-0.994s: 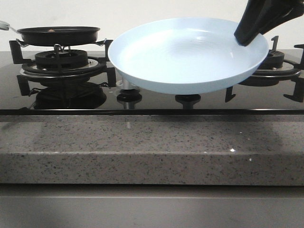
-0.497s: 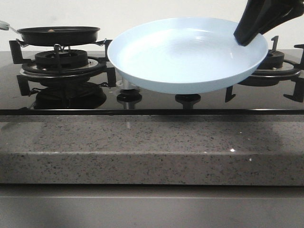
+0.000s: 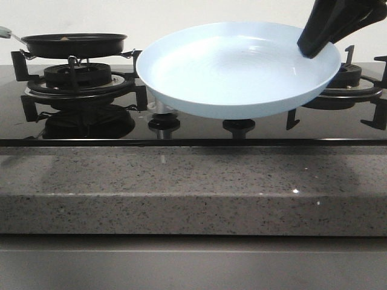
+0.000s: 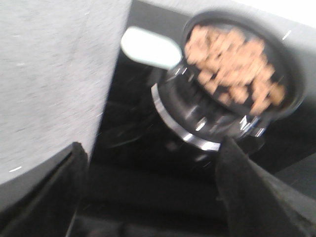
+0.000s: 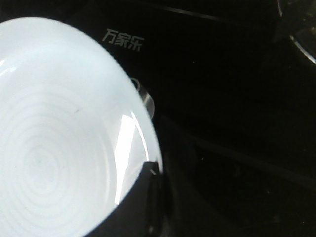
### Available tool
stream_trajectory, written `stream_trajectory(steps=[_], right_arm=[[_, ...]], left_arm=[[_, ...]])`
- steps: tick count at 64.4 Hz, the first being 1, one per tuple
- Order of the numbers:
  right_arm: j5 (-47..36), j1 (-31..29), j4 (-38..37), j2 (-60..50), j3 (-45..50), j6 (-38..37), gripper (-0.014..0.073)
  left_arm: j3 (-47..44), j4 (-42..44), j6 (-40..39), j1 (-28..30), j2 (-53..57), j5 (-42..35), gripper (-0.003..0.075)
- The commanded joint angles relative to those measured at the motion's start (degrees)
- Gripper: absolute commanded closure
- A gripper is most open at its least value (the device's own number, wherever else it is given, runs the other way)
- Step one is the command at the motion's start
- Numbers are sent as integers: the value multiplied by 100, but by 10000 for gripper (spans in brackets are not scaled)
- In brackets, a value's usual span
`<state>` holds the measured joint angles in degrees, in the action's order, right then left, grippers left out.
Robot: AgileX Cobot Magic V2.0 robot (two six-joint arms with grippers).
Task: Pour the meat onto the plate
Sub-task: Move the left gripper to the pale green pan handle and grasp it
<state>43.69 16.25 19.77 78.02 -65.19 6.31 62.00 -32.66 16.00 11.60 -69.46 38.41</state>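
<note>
- Orange-brown meat pieces (image 4: 236, 69) fill the black frying pan (image 3: 75, 43) on the burner;
- my right gripper (image 3: 314, 45) clamps the pale-blue glossy round plate (image 3: 236, 69) aloft, tilted;
- my left gripper (image 4: 153, 197) gapes wide, holding nothing.

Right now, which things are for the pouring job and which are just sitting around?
For the job:
- the meat, still in the frying pan
- the plate, empty, held up by the right gripper
- the left gripper, open, near the pan

Just there:
- the right-hand burner
- the stove knobs
- the speckled counter
</note>
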Motion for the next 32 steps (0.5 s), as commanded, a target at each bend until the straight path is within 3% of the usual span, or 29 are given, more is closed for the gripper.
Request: stream_trajectory(steps=[1,23,32], right_arm=[[-337,-11,136,-220,-145,33,661],[-337,-11,136,-220,-145,33,661],[-337,-11,136,-220,-145,33,661]], left_arm=[[215,-1269,685,256,-120,-309,183],[215,-4237,2132,430,-1114,-165,174],[330,-4612,2173,430,-1495,-165,148]])
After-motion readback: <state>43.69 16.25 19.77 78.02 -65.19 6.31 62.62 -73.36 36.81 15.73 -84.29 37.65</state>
